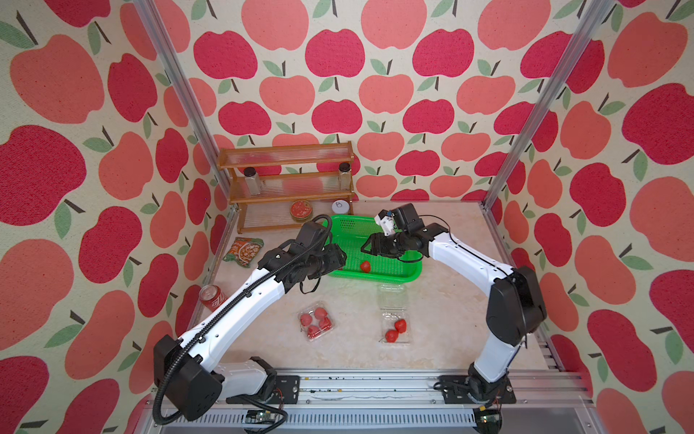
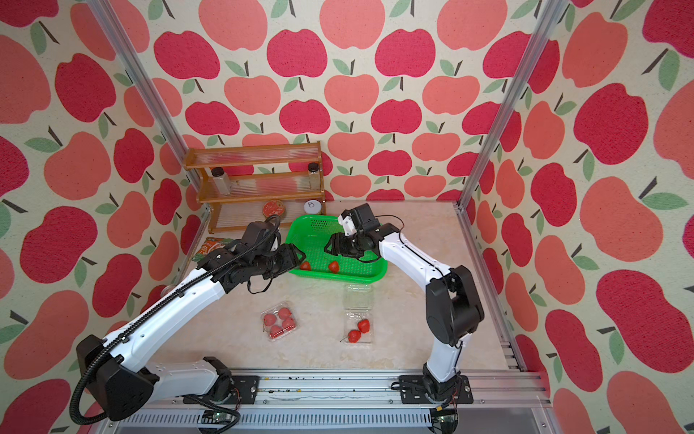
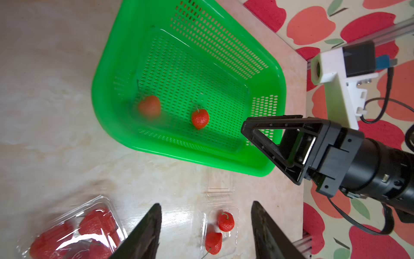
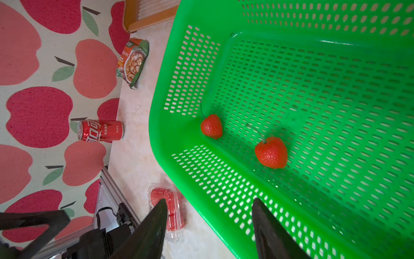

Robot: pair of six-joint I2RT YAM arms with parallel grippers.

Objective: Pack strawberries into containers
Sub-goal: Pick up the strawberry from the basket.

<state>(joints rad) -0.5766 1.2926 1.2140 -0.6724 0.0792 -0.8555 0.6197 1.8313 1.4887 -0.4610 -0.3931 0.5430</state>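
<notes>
The left gripper [image 3: 205, 204] has its fingers [image 3: 145, 228] wide apart with nothing between them. It hangs at the corner of the green basket [image 1: 409, 276] nearest the left arm, well above the rim, and its body hides one berry in a top view. The right gripper [image 4: 208, 200] has its fingers [image 4: 268, 228] spread just as wide and also empty. It is poised over the basket and angled down at the floor. Judgement: both are held open to come down on fruit, not to carry any.

Strawberries: two lie loose on the basket floor, apart and not touching. One [image 4: 211, 126] is tucked into the corner by the left gripper. The other [image 4: 271, 152] sits out on the open floor with its thin stem up. The second looks the easier pick, since the corner berry leaves little room for a finger on the wall side.

Containers: both sit on the table [image 1: 450, 300] in front of the basket.
- The left box [image 3: 102, 201] appears shut with four berries inside and is judged finished.
- The right box [image 3: 233, 241] lies open and holds two berries.
- Its lid [image 3: 220, 186] is folded back flat toward the basket, which keeps the mouth clear for loading.
- It stands on the right arm's side, so the carry is short.

Progress, judged: six of eight berries are packed, two are left to move, and one lid is left to close.
</notes>
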